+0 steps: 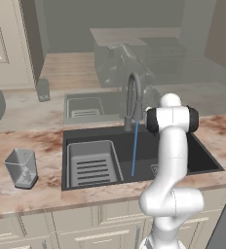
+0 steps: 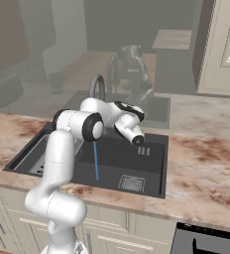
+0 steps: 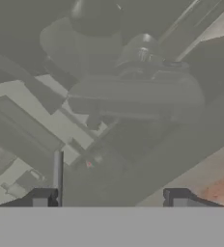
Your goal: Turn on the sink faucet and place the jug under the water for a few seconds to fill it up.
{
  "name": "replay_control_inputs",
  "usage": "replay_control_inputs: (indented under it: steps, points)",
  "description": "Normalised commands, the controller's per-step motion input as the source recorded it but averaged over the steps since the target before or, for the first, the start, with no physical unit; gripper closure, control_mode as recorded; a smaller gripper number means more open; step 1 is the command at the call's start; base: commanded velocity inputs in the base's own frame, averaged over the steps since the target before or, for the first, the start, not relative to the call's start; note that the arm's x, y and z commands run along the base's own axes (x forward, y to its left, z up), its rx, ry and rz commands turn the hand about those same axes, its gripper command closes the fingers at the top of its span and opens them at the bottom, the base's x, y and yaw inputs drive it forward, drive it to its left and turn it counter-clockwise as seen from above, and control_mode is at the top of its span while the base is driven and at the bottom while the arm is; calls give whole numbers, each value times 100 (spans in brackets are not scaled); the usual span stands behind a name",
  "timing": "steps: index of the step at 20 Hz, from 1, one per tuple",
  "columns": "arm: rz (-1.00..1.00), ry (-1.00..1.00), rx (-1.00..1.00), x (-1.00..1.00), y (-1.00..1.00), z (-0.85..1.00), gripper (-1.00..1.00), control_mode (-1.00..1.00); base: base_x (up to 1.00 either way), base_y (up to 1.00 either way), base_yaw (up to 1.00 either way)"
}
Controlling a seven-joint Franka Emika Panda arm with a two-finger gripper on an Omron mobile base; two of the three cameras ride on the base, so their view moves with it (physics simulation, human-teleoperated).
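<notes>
The sink faucet (image 1: 133, 95) (image 2: 97, 84) arches over the black sink (image 1: 202, 158) (image 2: 114, 156). The water (image 1: 134, 151) (image 2: 96, 163) drops from its nozzle as a thin blue stream to the basin floor, beside the grey ribbed rack (image 1: 93, 163). The jug (image 1: 21, 168), small and translucent, stands upright on the counter left of the sink, far from the arm. My arm reaches over the basin to the faucet's right side. In the hand view my gripper (image 3: 109, 198) is open, fingertips (image 3: 41, 198) wide apart with nothing between them, facing the back wall. A thin grey rod (image 3: 58, 176) rises by the left fingertip.
A glossy back wall (image 1: 110, 58) mirrors the sink and arm. The marbled counter (image 1: 42, 194) (image 2: 206, 163) runs on both sides of the basin. A square drain grate (image 2: 132, 183) lies in the basin floor. A dark appliance (image 2: 206, 240) sits low at the right.
</notes>
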Motion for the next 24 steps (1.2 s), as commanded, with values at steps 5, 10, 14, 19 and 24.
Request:
replay_control_inputs:
  steps: [5,10,14,19,24]
  points:
    - [-2,-6,3,-57,-87,25,-100,-100,0,0,0]
    - [-3,-8,0,-79,-38,58,-100,-100,0,0,0]
    - [-6,-7,-2,-87,3,83,-100,-100,0,0,0]
    - [-6,-14,-13,-91,44,89,-100,-100,0,0,0]
    - [-7,-18,-17,-88,62,73,-100,-100,0,0,0]
